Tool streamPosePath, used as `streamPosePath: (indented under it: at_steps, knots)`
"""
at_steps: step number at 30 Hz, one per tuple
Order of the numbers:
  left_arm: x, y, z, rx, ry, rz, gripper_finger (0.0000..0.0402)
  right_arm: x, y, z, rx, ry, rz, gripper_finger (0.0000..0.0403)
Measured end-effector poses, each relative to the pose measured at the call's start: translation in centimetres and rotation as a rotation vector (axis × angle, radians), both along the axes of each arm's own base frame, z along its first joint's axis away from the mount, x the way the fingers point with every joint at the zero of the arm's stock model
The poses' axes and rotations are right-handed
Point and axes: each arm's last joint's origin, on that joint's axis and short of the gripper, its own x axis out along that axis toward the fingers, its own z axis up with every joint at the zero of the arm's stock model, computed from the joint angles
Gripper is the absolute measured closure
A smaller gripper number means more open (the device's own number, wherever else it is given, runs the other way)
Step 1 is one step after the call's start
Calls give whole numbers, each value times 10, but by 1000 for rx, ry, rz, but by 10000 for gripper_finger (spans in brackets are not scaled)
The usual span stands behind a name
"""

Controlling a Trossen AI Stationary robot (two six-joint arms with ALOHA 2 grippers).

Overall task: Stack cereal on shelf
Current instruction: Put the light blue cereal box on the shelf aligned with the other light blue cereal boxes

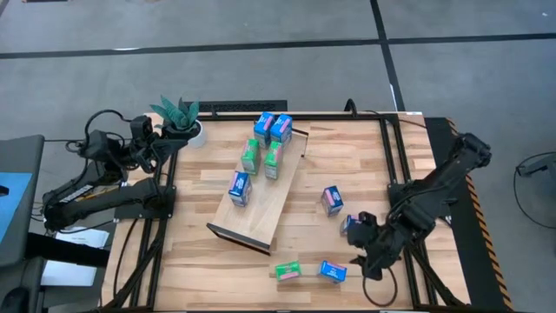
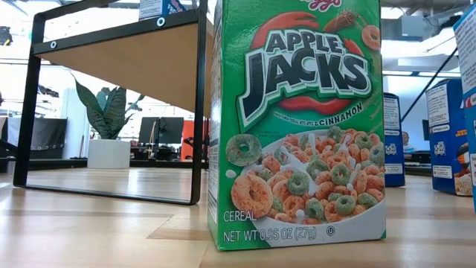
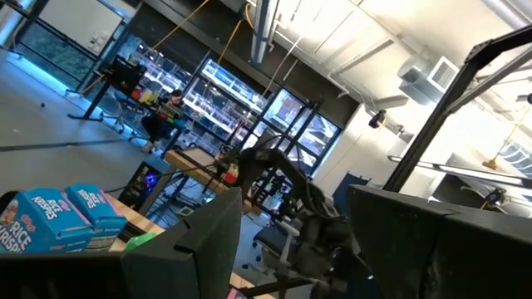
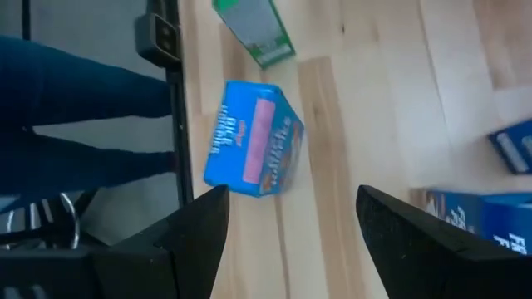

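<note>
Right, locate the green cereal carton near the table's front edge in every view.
High view: the green carton sits near the front edge, below the shelf.
Low view: the green carton fills the middle, right of the shelf.
Left wrist view: not in it.
Right wrist view: the green carton is cut by the picture's top edge.
Shared landmark: the blue carton beside it, also in the right wrist view.

Potted plant [image 1: 180,117] in white pot at table's [image 1: 347,187] far-left corner — person's blue-clad legs [image 4: 75,116] beside table edge
</note>
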Motion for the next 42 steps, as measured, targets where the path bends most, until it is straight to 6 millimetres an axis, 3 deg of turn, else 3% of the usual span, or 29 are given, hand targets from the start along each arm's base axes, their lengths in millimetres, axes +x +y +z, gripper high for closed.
streamPosePath:
  at_steps: [6, 13, 22, 30, 34, 42]
  knots:
    - [1, 0, -1, -4, 16, -7, 196, 6, 4, 20, -38, 7, -8, 117]
    - [2, 0, -5, -13, 56, -28, 196, 22, 12, 23, -89, 59, -23, 117]
    - [3, -4, -6, -26, 78, -182, 196, 48, 3, 17, -126, 167, -77, 117]
    - [2, -5, -6, -20, 82, -200, 196, 66, -17, 15, -68, 216, -86, 117]
    - [2, -5, -6, -14, 84, -212, 196, 67, -20, 15, -53, 228, -90, 117]
    - [2, -5, -6, -10, 87, -223, 196, 60, -5, 16, -29, 220, -40, 116]
